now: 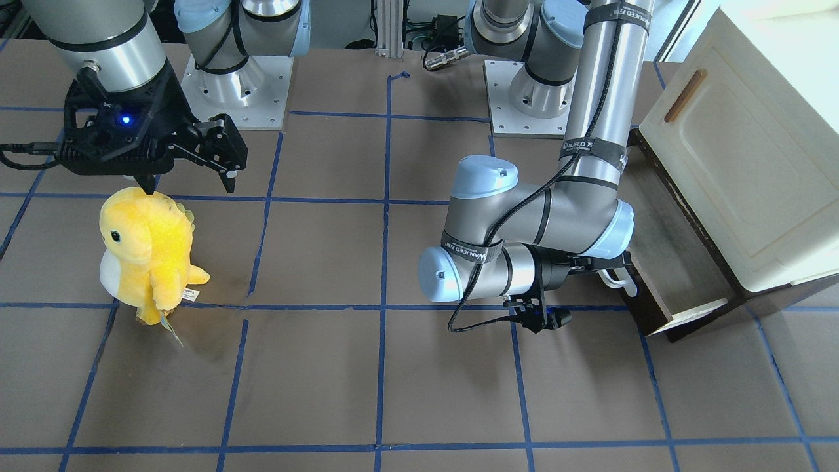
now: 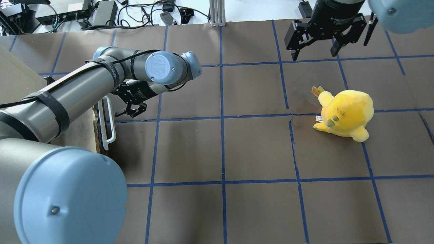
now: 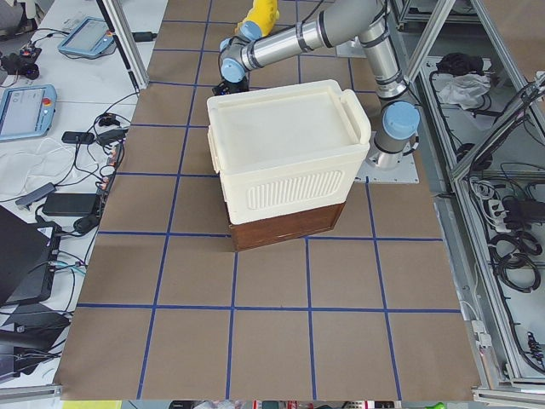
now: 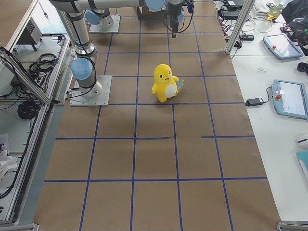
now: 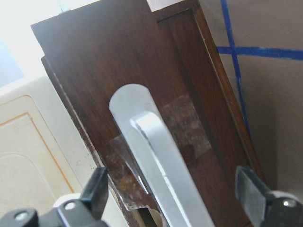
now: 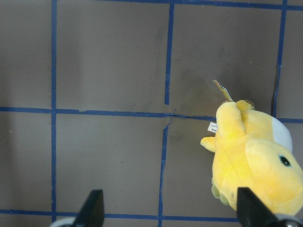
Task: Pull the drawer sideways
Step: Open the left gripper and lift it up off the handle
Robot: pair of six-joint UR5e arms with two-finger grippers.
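Dark brown wooden drawer [image 5: 118, 52] at the table's [image 1: 328, 393] end on robot's left, under the cream-white cabinet [image 1: 741, 164] with small brown door handle [image 1: 685, 96]. Drawer front toward the table middle, long white loop handle [image 2: 109, 125] along it. How far out: cannot tell. Low and side-on, left gripper [image 2: 130, 110] just beside one end of the white loop handle, spread wide, nothing held. In the wrist view, fingers [image 5: 97, 189] on either side of the loop handle, no contact visible. Over the opposite half of the table, right gripper [image 2: 313, 54] pointing down, also spread wide and empty. Yellow plush toy [image 1: 147, 252] with white belly upright on the brown, blue-taped surface. Near the right gripper but apart from it in the overhead view, well apart from the drawer. Small paper tag [image 2: 318, 90] at the plush's back.
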